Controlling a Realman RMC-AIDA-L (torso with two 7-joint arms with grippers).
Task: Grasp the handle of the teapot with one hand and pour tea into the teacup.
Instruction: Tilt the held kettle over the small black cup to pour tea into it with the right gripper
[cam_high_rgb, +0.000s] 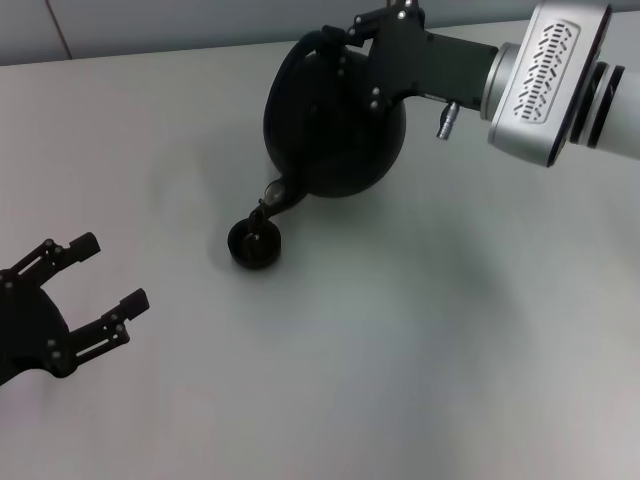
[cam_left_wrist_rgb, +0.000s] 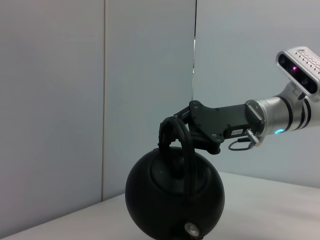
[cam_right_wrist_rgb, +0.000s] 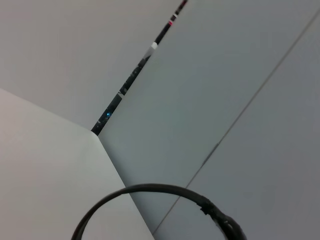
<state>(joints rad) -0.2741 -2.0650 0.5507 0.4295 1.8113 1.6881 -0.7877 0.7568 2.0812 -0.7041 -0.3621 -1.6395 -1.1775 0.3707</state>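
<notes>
While the left gripper (cam_high_rgb: 100, 285) waits idle at the lower left of the head view with its fingers spread and nothing between them, the teacup (cam_high_rgb: 254, 243) sits on the counter (cam_high_rgb: 420, 350) left of centre, directly under the spout tip. Above and right of it the teapot (cam_high_rgb: 335, 125) hangs tilted, spout down toward the cup, and the right gripper (cam_high_rgb: 345, 40) reaches in from the upper right, clamped on the handle (cam_left_wrist_rgb: 175, 135). Pouring looks underway; doing it well likely means tipping slowly, keeping the spout over the small cup, and keeping the grip firm against the pot's swing.
</notes>
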